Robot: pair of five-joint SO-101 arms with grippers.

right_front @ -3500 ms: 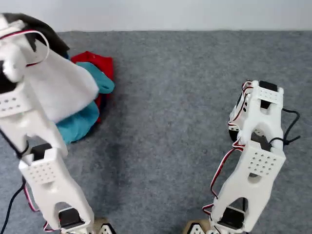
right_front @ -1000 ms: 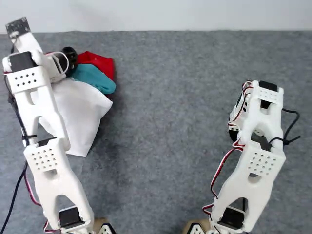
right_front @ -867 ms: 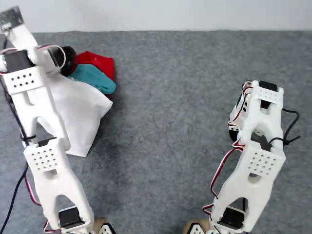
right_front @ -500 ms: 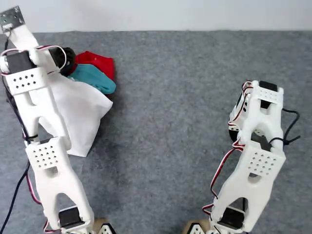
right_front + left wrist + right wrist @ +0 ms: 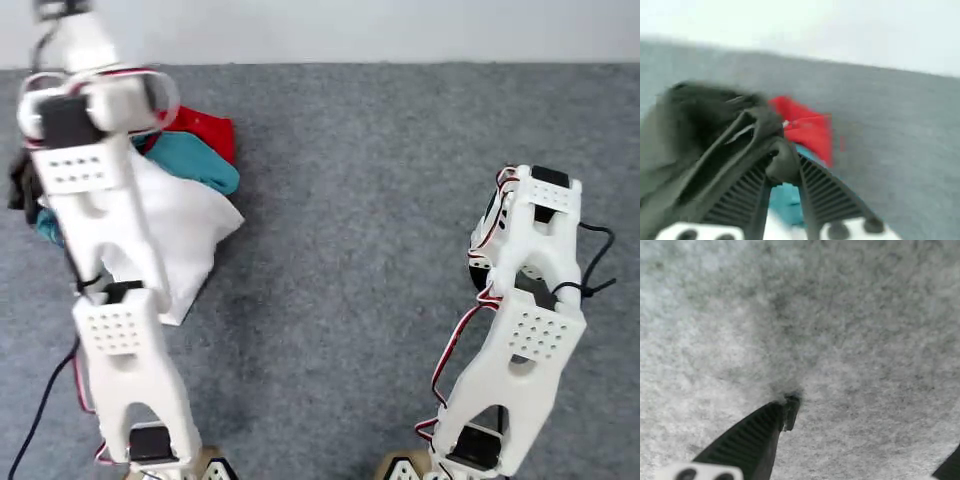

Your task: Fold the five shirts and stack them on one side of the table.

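Left tool (image 5: 785, 167) around dark shirt (image 5: 695, 120)

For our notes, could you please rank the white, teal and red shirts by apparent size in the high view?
1. white shirt, clearly largest, though the left arm covers part.
2. teal shirt.
3. red shirt, near the teal one in visible area; both are partly covered, so their order is unsure.

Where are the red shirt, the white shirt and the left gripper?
red shirt (image 5: 208, 130), high view, its exposed far corner.
white shirt (image 5: 190, 225), high view, its flat middle.
left gripper (image 5: 784, 170), left wrist view, between fingertips shut on the dark shirt (image 5: 700, 115).
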